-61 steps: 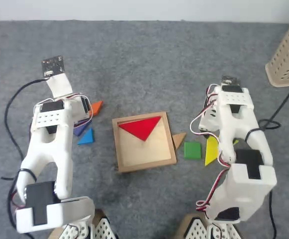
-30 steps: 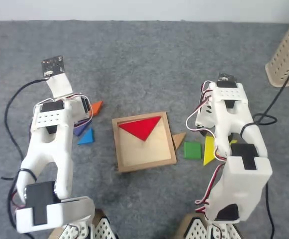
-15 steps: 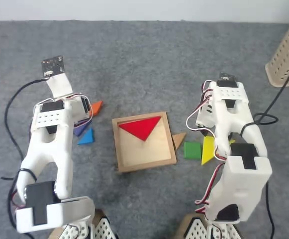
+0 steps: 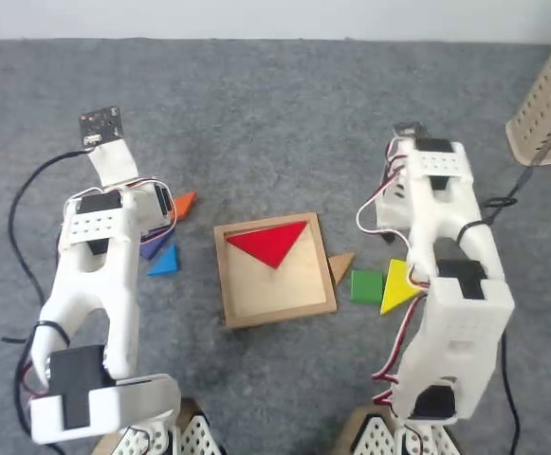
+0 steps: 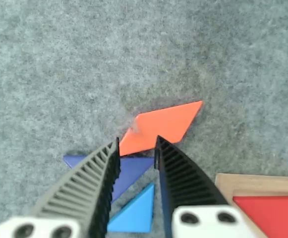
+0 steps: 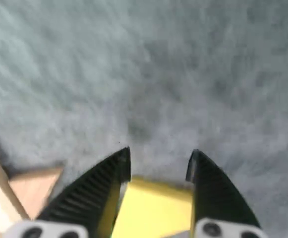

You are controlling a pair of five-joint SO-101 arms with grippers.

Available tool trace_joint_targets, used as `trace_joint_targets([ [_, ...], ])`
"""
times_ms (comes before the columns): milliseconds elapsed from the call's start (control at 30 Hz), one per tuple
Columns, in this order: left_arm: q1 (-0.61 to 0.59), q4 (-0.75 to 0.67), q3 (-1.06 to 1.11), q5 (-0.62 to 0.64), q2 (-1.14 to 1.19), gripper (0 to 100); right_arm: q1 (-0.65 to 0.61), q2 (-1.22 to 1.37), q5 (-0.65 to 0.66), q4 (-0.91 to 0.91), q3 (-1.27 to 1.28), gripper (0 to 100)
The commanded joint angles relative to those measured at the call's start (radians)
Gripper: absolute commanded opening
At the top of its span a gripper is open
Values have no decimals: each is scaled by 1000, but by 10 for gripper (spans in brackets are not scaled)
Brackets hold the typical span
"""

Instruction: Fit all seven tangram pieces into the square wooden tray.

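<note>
We have one red triangle (image 4: 267, 242) in the tray (image 4: 280, 311), six to go. Our right gripper (image 6: 159, 151) holds nothing; our left gripper (image 5: 137, 141) is open.

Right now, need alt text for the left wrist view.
The open left tool hangs over grey carpet, an orange parallelogram at its tips. A dark blue triangle and a light blue triangle lie beneath it; a wooden tray corner holds a red triangle.
</note>
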Motion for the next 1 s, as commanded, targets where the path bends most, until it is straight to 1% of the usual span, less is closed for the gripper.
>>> trace_joint_targets([
  [0, 2, -21, -31, 5, -57, 112, 12, -31, 31, 18, -87, 177],
  [67, 2, -21, -31, 5, -57, 112, 12, -58, 26, 27, -72, 177],
  [133, 2, -21, -31, 5, -57, 112, 12, -104, -6, 39, -31, 177],
  [200, 2, -21, -31, 5, -57, 112, 7, -183, -48, 31, 31, 173],
  [333, 2, -21, -33, 5, -57, 112, 2, -387, -130, 5, 198, 127],
  [400, 5, -21, -33, 5, -57, 112, 2, -464, -236, -33, 315, 140],
  [467, 6, -21, -33, 5, -57, 112, 2, -495, -379, -74, 423, 180],
  [533, 6, -21, -33, 5, -57, 112, -15, -478, -517, -102, 477, 238],
  [567, 6, -21, -33, 5, -57, 112, -24, -456, -559, -105, 480, 268],
  [667, 5, -21, -33, 5, -57, 112, -50, -367, -618, -102, 442, 318],
  [733, 2, -21, -33, 5, -57, 112, -58, -298, -632, -90, 394, 303],
  [867, 2, -21, -33, 5, -57, 112, -54, -166, -635, -36, 265, 235],
  [967, 2, -21, -33, 5, -55, 112, -54, -87, -637, 18, 184, 228],
])
